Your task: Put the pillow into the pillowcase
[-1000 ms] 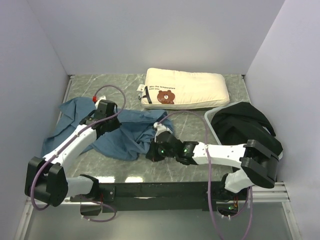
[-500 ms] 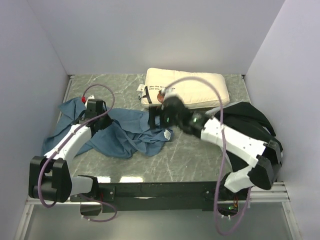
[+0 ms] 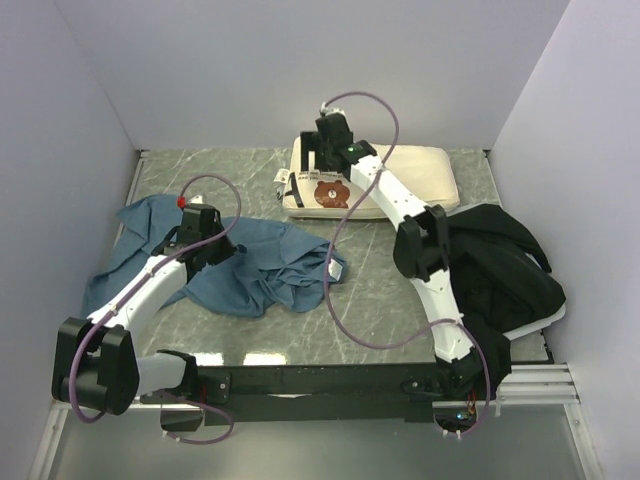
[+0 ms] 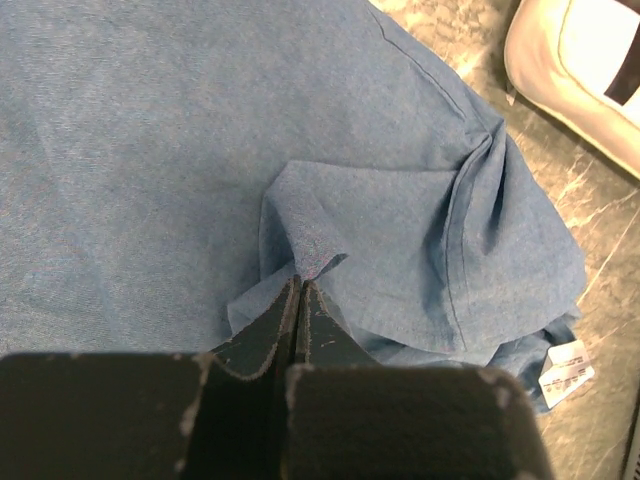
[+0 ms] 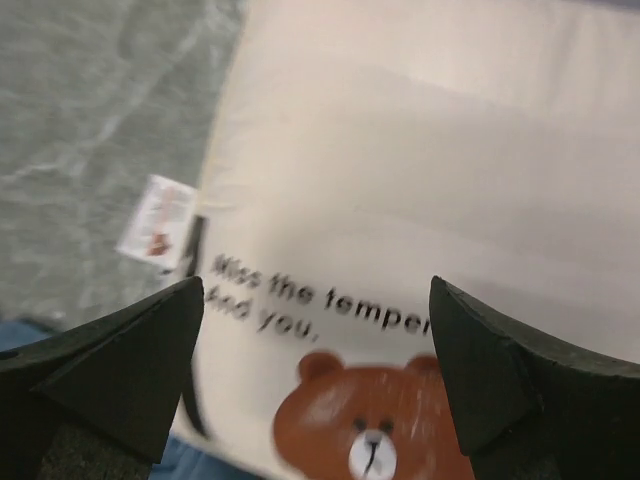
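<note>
While the pillow (image 3: pixel 400 180) lies at the back of the bench (image 3: pixel 370 290), the right claw (image 5: pixel 318 290) has been swung from the pillowcase (image 3: pixel 260 265) to above it, spread wide. A pillowcase fold is pinched by the left claw (image 4: pixel 298 290); the pillow may be grabbed next.

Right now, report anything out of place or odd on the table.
The pillowcase is crumpled in a heap on the left, not spread, with no opening showing; the left gripper pinches a fold of it. The pillow lies flat at the back under the open right gripper.
</note>
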`<state>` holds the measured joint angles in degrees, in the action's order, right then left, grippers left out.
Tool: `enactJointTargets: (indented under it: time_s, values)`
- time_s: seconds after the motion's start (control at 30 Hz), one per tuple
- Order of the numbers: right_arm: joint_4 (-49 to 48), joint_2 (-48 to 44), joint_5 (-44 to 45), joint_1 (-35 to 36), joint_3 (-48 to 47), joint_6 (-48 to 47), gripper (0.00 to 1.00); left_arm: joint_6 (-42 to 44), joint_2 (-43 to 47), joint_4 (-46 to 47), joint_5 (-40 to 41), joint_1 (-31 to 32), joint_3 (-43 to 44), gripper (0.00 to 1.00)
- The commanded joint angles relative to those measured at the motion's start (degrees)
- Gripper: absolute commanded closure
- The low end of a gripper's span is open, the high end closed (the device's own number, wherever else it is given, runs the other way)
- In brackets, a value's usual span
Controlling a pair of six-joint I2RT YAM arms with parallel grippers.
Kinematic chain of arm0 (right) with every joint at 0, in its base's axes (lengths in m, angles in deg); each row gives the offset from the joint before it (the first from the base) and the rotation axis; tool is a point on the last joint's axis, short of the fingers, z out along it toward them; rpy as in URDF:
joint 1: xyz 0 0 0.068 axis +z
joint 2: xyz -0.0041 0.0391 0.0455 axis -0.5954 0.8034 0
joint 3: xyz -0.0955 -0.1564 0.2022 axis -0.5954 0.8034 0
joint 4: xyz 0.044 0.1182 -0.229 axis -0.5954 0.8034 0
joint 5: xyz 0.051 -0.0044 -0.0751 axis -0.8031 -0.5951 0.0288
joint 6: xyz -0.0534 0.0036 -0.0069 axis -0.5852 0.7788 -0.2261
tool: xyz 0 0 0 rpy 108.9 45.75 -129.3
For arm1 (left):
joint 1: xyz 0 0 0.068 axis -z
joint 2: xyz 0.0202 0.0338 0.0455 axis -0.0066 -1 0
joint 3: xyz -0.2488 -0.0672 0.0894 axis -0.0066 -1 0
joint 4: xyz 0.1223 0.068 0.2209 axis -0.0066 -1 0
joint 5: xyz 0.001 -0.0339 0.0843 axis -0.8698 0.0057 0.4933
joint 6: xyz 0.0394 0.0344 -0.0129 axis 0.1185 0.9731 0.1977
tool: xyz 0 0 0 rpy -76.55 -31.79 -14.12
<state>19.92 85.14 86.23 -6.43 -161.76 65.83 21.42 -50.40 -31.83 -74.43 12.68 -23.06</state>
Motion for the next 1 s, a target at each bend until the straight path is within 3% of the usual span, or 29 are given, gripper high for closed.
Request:
enactJointTargets:
  time_s: [0.0,0.2,0.23,0.3,0.4,0.43,0.97]
  values:
    - [1.35,6.99,-5.08,-0.23,-4.45,-1.15,0.00,2.18,1.02,-1.03,-0.24,0.65,2.92,0.99]
    - [0.82,10.17,-1.84,2.50,-1.03,-1.86,0.00,2.98,1.81,-1.82,-0.68,1.18,3.19,0.99]
    - [0.99,10.70,-1.74,2.50,-0.93,-1.59,0.08,2.80,1.81,-1.74,-0.68,1.27,3.28,0.99]
    - [3.54,12.71,-2.62,2.06,-3.74,-1.07,0.34,2.63,1.99,-1.56,-0.85,1.79,3.28,0.99]
    - [5.21,11.42,-3.50,1.27,-4.62,-0.63,0.91,2.10,2.16,-1.56,-0.94,2.85,3.54,0.99]
    - [5.04,10.01,-3.59,1.01,-4.28,0.07,1.00,2.01,2.17,-1.65,-0.77,3.46,3.63,0.99]
    - [9.17,-32.59,-3.05,-0.58,5.82,2.10,1.00,-1.42,6.73,-2.26,1.26,10.58,0.12,0.99]
